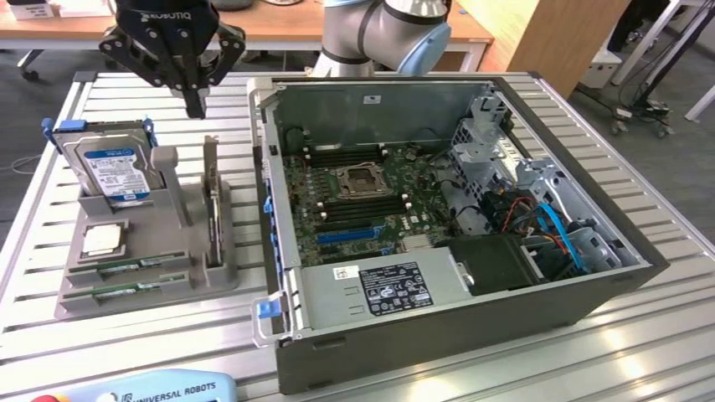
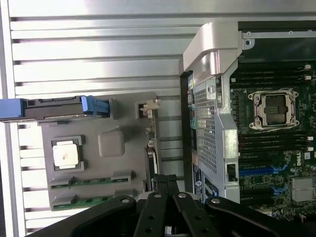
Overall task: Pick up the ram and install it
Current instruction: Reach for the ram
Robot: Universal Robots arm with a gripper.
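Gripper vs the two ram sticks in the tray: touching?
Apart. Exterior view shows the gripper hanging clear above the tray, both ram sticks lying in it.

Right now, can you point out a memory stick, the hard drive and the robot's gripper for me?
ram stick [image 1: 140, 265]: exterior view, middle of its green board.
hard drive [image 1: 115, 172]: exterior view, its blue label.
gripper [image 1: 197, 107]: exterior view, its shut fingertips.
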